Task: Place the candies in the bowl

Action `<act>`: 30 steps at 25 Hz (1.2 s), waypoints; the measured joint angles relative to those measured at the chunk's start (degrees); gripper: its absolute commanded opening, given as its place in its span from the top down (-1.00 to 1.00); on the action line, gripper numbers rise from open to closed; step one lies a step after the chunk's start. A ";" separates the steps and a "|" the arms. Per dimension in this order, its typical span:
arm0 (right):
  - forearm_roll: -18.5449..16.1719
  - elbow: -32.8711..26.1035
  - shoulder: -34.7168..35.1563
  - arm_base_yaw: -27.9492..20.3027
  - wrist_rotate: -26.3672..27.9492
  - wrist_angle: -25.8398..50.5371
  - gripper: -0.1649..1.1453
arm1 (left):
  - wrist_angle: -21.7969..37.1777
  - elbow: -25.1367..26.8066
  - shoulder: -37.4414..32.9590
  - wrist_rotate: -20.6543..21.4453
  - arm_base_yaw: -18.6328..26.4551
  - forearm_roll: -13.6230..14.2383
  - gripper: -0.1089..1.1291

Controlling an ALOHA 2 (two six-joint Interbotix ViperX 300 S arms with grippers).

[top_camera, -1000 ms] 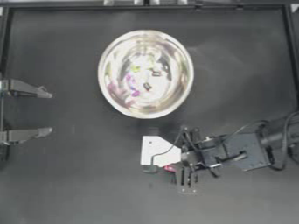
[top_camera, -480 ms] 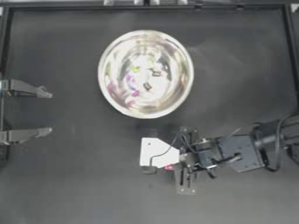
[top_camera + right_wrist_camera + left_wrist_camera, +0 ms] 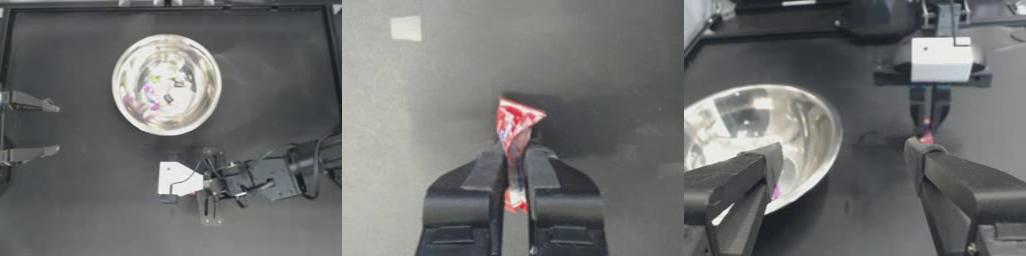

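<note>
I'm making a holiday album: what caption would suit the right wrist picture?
The right gripper pinches a red twist-wrapped candy above the dark table.

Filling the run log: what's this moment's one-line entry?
right claw: shut on red candy below bowl | left claw: parked left, open

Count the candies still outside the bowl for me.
1. A red candy is pinched in the right tool, over the table below the bowl. The others appear as coloured bits inside the bowl; reflections may hide some.
</note>
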 measured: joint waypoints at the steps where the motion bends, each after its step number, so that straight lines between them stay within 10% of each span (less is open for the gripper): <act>1: 0.00 0.09 -0.09 0.00 0.09 -0.09 0.17 | 0.00 0.00 0.00 -0.09 0.00 -0.09 -0.82; 12: -7.82 6.86 -13.54 -3.25 4.57 -8.53 0.17 | 0.00 0.00 0.00 -0.09 0.00 -0.09 -0.82; 30: -19.69 14.15 -18.98 -28.30 5.36 -35.68 0.17 | 0.00 0.26 0.00 -0.18 0.00 -0.09 -0.82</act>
